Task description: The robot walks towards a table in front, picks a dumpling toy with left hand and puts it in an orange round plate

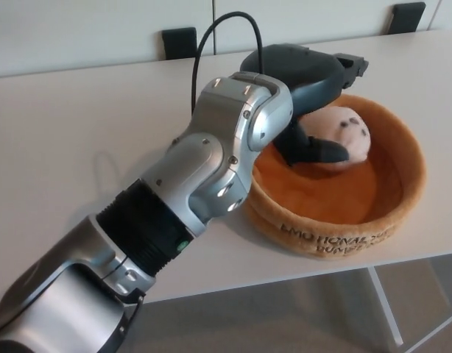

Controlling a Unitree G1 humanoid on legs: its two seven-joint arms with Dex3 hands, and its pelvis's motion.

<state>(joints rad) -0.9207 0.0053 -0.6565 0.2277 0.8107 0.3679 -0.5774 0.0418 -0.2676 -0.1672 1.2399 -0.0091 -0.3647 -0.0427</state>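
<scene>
Orange plush plate (403,198) cradles dumpling toy (342,136) — left robot hand (314,110) open above it; snagged thumb on withdrawal could drag toy out.

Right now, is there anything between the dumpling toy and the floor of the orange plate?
No. In the head view the dumpling toy rests directly on the inner fabric of the orange plate, with the left hand open above it.

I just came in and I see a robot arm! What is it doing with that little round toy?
The robot's left hand is reaching over a soft orange round plush plate on the pale table. A cream, round plush dumpling toy with a tiny face sits inside the plate. The black fingers are open above it, so it looks let go now.
</scene>
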